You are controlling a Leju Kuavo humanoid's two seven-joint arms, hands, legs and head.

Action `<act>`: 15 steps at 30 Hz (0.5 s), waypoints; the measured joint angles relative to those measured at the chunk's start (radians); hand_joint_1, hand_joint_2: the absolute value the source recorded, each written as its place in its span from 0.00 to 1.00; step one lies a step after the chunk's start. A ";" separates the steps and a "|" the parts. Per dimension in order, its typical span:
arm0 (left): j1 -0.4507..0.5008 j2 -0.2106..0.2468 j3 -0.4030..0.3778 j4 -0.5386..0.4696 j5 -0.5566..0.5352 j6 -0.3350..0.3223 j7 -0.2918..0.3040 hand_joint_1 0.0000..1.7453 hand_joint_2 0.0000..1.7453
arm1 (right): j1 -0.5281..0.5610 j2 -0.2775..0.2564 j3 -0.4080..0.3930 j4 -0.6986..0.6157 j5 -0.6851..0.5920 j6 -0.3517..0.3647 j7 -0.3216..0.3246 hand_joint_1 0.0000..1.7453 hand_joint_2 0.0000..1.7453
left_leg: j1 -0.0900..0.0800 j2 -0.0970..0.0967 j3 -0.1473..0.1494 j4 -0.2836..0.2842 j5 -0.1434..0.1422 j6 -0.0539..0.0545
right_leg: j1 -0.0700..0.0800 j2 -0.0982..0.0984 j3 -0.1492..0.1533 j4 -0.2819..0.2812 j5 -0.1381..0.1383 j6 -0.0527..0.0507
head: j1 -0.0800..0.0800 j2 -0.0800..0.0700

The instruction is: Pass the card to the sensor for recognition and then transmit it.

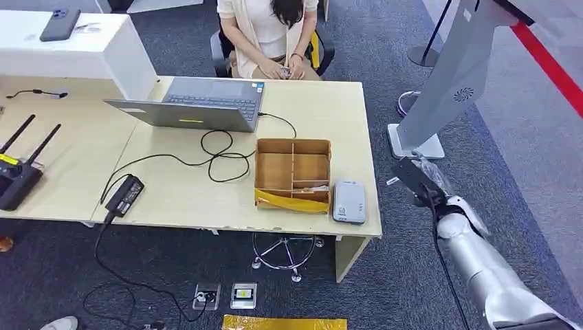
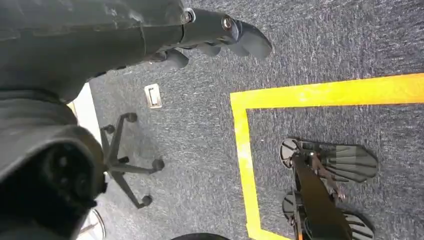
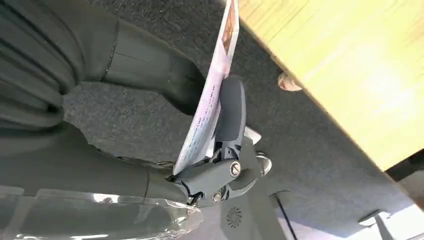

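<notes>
While the card (image 3: 210, 107) is pinched by the right hand (image 3: 220, 165), it should be carried flat toward the sensor (image 1: 349, 201) at nine o'clock.

You get bright, even overhead light with soft shadows; the pale wooden desk top (image 3: 350, 65) glares and blurs in your right wrist view.

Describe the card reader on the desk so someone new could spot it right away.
On the light wooden desk, find the open cardboard box near the front right corner. The card reader lies flat just right of it: a small grey slab, unlike the brown box.
</notes>
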 joint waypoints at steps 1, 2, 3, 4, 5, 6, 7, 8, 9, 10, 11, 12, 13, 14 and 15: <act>0.000 0.000 0.000 0.000 0.000 0.000 0.000 0.00 0.00 | 0.000 0.001 0.003 -0.002 0.000 0.000 0.000 1.00 1.00 | 0.000 0.000 0.000 0.000 0.000 0.000 | 0.000 0.000 0.000 0.000 0.000 0.000 | 0.000 0.000; 0.000 0.000 0.000 0.000 0.000 0.000 0.000 0.00 0.00 | 0.000 0.002 0.011 -0.004 0.000 0.001 0.000 1.00 1.00 | 0.000 0.000 0.000 0.000 0.000 0.000 | 0.000 0.000 0.000 0.000 0.000 0.000 | 0.000 0.000; 0.000 0.001 0.000 0.000 0.000 0.000 0.000 0.00 0.00 | 0.001 0.003 0.015 -0.004 0.000 0.004 0.000 1.00 1.00 | 0.000 0.000 0.000 0.000 0.000 0.000 | 0.000 0.000 0.000 0.000 0.000 0.000 | 0.000 0.000; 0.000 0.001 0.000 0.000 0.000 0.000 0.000 0.00 0.00 | 0.001 0.005 0.019 -0.004 -0.001 0.008 -0.001 1.00 1.00 | 0.000 0.000 0.000 0.000 0.000 0.000 | 0.000 0.000 0.000 0.000 0.000 0.000 | 0.000 0.000; 0.000 0.001 0.000 0.000 0.000 0.000 0.000 0.00 0.00 | 0.002 0.006 0.022 -0.004 -0.001 0.010 -0.002 1.00 1.00 | 0.000 0.000 0.000 0.000 0.000 0.000 | 0.000 0.000 0.000 0.000 0.000 0.000 | 0.000 0.000; 0.000 0.002 0.000 0.000 0.000 0.000 0.000 0.00 0.00 | 0.002 0.009 0.026 -0.005 -0.001 0.011 -0.003 1.00 1.00 | 0.000 0.000 0.000 0.000 0.000 0.000 | 0.000 0.000 0.000 0.000 0.000 0.000 | 0.000 0.000; 0.000 0.002 0.000 0.000 0.000 0.000 0.000 0.00 0.00 | 0.003 0.013 0.031 -0.006 -0.001 0.012 -0.005 1.00 1.00 | 0.000 0.000 0.000 0.000 0.000 0.000 | 0.000 0.001 0.000 0.000 0.000 0.000 | 0.000 0.000; 0.000 0.003 0.000 0.000 0.000 0.001 0.000 0.00 0.00 | 0.004 0.018 0.038 -0.009 -0.001 0.012 -0.007 1.00 1.00 | 0.000 0.000 0.000 0.000 0.000 0.000 | 0.000 0.001 0.000 0.000 0.000 0.000 | 0.000 0.000; 0.000 0.003 0.000 0.000 0.000 0.000 0.000 0.00 0.00 | 0.006 0.022 0.045 -0.012 0.000 0.012 -0.009 1.00 1.00 | 0.000 0.000 0.000 0.000 0.000 0.000 | 0.000 0.001 0.000 0.000 0.000 0.000 | 0.000 0.000; 0.000 0.003 0.000 0.000 0.000 0.000 0.000 0.00 0.00 | 0.008 0.029 0.051 -0.013 0.000 0.011 -0.009 1.00 1.00 | 0.000 0.000 0.000 0.000 0.000 0.000 | 0.000 0.000 0.000 0.000 0.000 0.000 | 0.000 0.000; 0.000 0.003 0.000 0.000 0.000 -0.002 0.000 0.00 0.00 | 0.010 0.033 0.055 -0.013 0.000 0.011 -0.009 1.00 1.00 | 0.000 0.000 0.000 0.000 0.000 0.000 | 0.000 0.000 0.000 0.000 0.000 0.000 | 0.000 0.000; 0.000 0.003 0.000 0.000 0.000 -0.003 0.000 0.00 0.00 | 0.013 0.040 0.061 -0.013 -0.001 0.007 -0.009 1.00 1.00 | 0.000 0.000 0.000 0.000 0.000 0.000 | 0.000 0.000 0.000 0.000 0.000 0.000 | 0.000 0.000; 0.000 0.003 0.000 0.000 -0.001 -0.003 0.000 0.00 0.00 | 0.015 0.043 0.068 -0.013 -0.001 0.002 -0.009 1.00 1.00 | 0.000 0.000 0.000 0.000 0.000 0.000 | 0.000 0.000 0.000 0.000 0.000 0.000 | 0.000 0.000; 0.000 0.003 0.000 0.000 -0.002 -0.005 0.000 0.00 0.00 | 0.018 0.046 0.071 -0.013 -0.003 -0.004 -0.009 1.00 1.00 | 0.000 0.000 0.000 0.000 0.000 0.000 | 0.000 0.000 0.000 0.000 0.000 0.000 | 0.000 0.000; 0.000 0.004 0.000 0.000 -0.003 -0.006 0.000 0.00 0.00 | 0.021 0.050 0.073 -0.013 -0.005 -0.013 -0.010 1.00 1.00 | 0.000 0.000 0.000 0.000 0.000 0.000 | 0.000 0.000 0.000 0.000 0.000 0.000 | 0.000 0.000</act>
